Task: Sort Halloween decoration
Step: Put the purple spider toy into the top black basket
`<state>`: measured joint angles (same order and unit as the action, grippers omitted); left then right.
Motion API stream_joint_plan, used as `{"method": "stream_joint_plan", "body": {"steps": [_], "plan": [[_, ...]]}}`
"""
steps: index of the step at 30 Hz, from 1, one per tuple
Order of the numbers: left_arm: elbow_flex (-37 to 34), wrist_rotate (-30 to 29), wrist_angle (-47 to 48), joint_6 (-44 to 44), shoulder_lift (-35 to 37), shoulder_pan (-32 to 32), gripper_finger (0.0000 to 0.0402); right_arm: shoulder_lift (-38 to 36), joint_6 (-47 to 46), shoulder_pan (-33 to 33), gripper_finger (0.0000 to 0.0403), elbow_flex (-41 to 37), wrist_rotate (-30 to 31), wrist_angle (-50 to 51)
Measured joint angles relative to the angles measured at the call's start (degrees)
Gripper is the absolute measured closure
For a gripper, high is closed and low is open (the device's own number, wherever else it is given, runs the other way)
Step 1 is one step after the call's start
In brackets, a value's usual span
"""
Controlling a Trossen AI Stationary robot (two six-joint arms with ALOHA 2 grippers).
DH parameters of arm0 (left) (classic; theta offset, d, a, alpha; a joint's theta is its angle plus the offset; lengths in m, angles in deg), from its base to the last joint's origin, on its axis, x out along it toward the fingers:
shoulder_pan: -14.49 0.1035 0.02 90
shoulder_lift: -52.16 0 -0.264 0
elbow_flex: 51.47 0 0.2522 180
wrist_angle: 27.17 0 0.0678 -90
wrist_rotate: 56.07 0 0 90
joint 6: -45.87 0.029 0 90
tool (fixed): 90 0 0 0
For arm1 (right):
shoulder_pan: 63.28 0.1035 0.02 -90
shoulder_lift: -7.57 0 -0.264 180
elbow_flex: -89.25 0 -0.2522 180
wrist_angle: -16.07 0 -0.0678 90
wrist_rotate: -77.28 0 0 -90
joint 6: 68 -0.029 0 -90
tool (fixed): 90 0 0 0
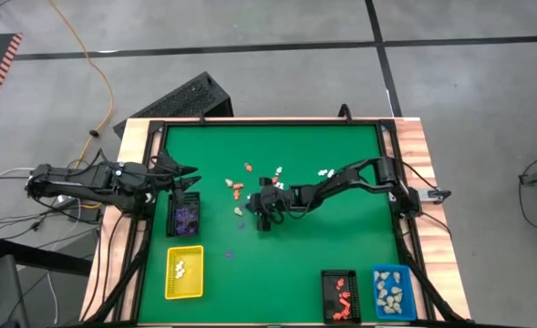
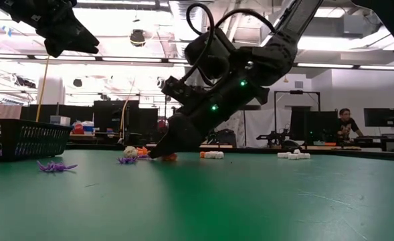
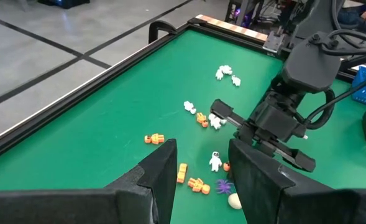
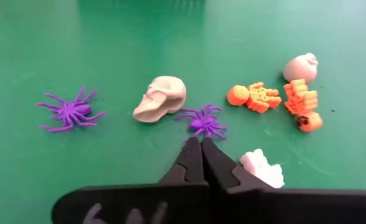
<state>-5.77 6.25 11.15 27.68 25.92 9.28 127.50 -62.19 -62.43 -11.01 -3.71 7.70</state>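
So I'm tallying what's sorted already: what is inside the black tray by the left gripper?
In the high view, the black tray below the left gripper holds purple figurines. Their count cannot be told, and the basket wall in the low view hides most of them.

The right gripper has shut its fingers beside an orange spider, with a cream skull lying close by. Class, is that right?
Not quite: the right wrist view shows the spider is purple, not orange. The right gripper is shut beside it, and the cream skull does lie close by.
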Motion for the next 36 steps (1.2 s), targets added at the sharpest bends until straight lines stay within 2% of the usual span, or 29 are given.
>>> {"method": "stream_joint_plan", "body": {"steps": [7,11,17,22,36], "plan": [[0.0,0.0,0.1,-0.1,0.0,0.0,0.0267,-1.5,-1.8,-0.1,0.0384,0.8,1.3,-1.0],[0.0,0.0,0.1,0.0,0.0,0.0,0.0267,-1.5,-3.0,-0.3,0.0333,2.3,-2.8,-0.6],[0.0,0.0,0.2,0.0,0.0,0.0,0.0267,-1.5,-2.5,-1.0,0.0240,2.6,-2.8,-0.4],[0.0,0.0,0.2,0.0,0.0,0.0,0.0267,-0.4,-2.4,-2.2,0.0191,2.7,-2.8,-1.8],[-2.1,0.0,-1.5,0.0,0.0,0.0,0.0267,4.0,-2.3,-1.7,0.0195,3.7,-5.2,-4.4]]}}
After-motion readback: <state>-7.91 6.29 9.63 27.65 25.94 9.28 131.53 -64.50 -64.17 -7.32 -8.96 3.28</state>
